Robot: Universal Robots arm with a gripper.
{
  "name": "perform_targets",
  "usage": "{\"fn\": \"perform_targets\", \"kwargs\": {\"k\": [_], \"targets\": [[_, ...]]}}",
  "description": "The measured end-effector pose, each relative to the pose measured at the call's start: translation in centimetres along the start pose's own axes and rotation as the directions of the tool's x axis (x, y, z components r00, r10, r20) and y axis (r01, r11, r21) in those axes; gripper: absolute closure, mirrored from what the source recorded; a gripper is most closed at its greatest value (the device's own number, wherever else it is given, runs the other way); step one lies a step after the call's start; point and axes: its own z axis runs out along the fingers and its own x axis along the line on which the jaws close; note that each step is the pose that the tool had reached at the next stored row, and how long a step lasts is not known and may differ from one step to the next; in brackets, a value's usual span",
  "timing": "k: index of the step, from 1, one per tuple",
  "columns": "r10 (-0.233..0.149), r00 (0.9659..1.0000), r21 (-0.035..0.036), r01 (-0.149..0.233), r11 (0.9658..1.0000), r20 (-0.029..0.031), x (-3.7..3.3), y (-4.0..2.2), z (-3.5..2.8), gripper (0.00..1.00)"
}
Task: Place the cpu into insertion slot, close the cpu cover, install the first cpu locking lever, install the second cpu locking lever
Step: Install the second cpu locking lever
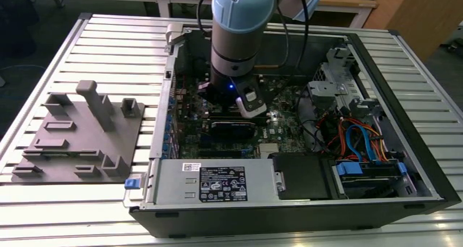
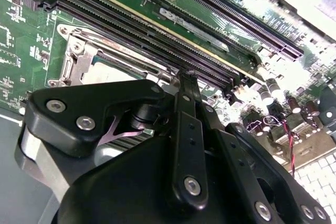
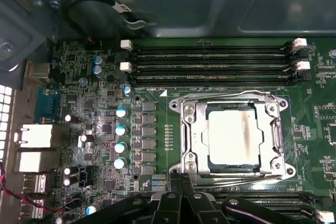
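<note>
1. The cpu [image 3: 233, 135] is seen in the first wrist view as a flat square chip with a pale, dull silver top, seated in the insertion slot [image 3: 195, 136] on the green circuit board [image 3: 157, 140].
2. The cpu cover [image 3: 273, 145], a thin silver metal frame with a large window, is laid flat over the socket, so that the chip's top is shown through the window.
3. Thin metal lever rods [image 3: 226, 98] are seen along the edges of the socket frame; whether they are latched cannot be told.
4. Long black memory slots [image 3: 210, 61] are set just beside the socket, with white clips at their ends.
5. The gripper [image 2: 186, 77] is held close above the board at the edge of the socket, as shown in the second wrist view, where the silver frame [image 2: 79, 61] is partly hidden behind the black linkage.
6. The jaws appear drawn together to a narrow tip, and nothing is gripped between them.
7. In the exterior view the arm [image 1: 242, 36] is reached down into an open computer case [image 1: 405, 166], which is laid on a slatted table [image 1: 108, 46].
8. A grey fixture plate [image 1: 79, 133] is placed on the table toward the exterior view's left, well apart from the case.
</note>
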Motion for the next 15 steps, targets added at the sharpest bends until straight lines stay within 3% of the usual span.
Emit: {"fn": "perform_targets", "kwargs": {"k": [7, 12, 15], "targets": [[0.0, 1.0, -0.0108, 0.0, 0.9999, -0.0006, 0.09, -0.07, 0.25, 0.89], [-0.002, 1.0, -0.0282, 0.001, 0.9996, -0.0011, 0.11, -0.06, 0.29, 0.89], [-0.002, 1.0, -0.0319, 0.002, 0.9995, -0.0009, 0.11, -0.05, 0.29, 0.89]]}}
